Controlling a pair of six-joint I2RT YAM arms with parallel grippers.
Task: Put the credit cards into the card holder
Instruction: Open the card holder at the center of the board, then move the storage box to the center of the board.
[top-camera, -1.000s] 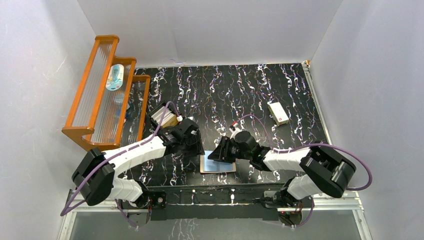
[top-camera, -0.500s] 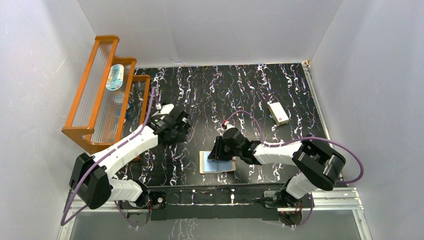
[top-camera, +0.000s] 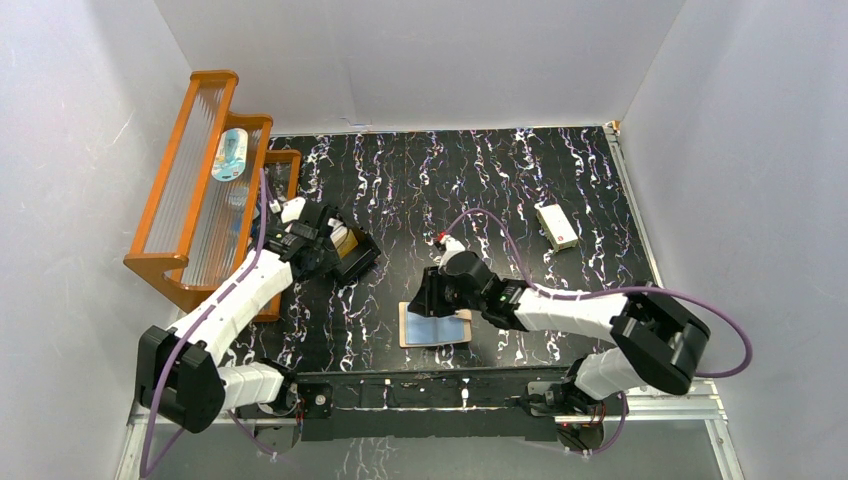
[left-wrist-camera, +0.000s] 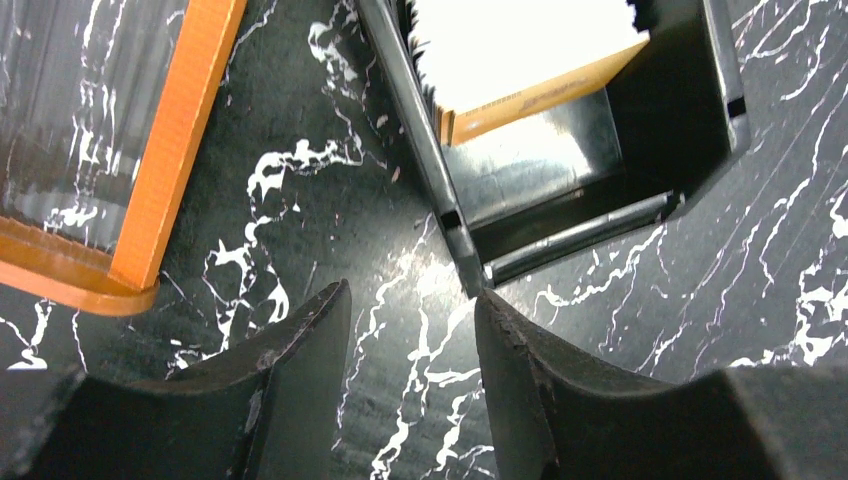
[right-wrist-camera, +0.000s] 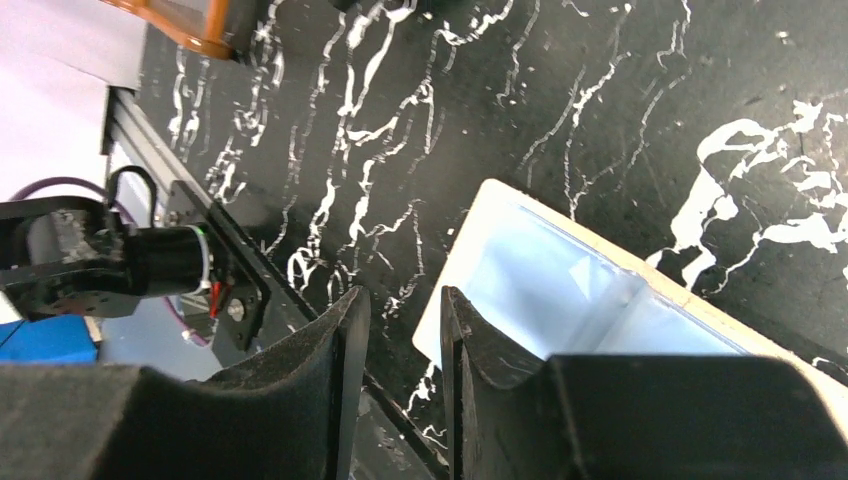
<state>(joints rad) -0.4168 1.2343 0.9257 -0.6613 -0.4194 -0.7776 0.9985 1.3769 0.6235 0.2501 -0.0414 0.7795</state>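
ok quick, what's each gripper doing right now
left gripper: open, empty, jaws beside the black tray.
right gripper: open only a narrow gap, empty, at the card holder edge.

The left arm (top-camera: 240, 300) reaches toward 1 o'clock, the left gripper (left-wrist-camera: 410, 345) parted and holding nothing. The right arm (top-camera: 570, 308) stretches low toward 10 o'clock, the right gripper (right-wrist-camera: 402, 312) narrowly parted.

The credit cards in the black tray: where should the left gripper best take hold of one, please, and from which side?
Probably the free edge of the credit cards, the orange-gold one facing the empty part of the black tray. Its walls block the sides, so the open left gripper should come down from above, through the open top.
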